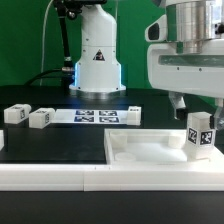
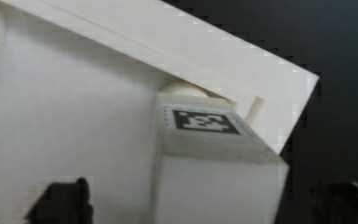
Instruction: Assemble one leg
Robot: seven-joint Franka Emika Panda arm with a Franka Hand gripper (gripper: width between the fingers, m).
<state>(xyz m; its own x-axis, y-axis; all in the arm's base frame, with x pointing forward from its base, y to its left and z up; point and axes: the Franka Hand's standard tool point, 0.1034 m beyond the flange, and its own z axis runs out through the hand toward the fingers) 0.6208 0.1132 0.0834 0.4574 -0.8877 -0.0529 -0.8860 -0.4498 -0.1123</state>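
Hovered with end effector (image 2: 211,206) spread, pinching nothing. Saw the leg (image 1: 200,135) upright at the white board's (image 1: 140,152) corner, on the exterior view's right. Lay just below, between the fingers, long axis vertical, seemingly in line with the approach.

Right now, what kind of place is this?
Probably a robot lab workbench. There is a white robot arm, a marker board printed with black-and-white tags, and a small tagged leg standing at the corner of a white furniture board.
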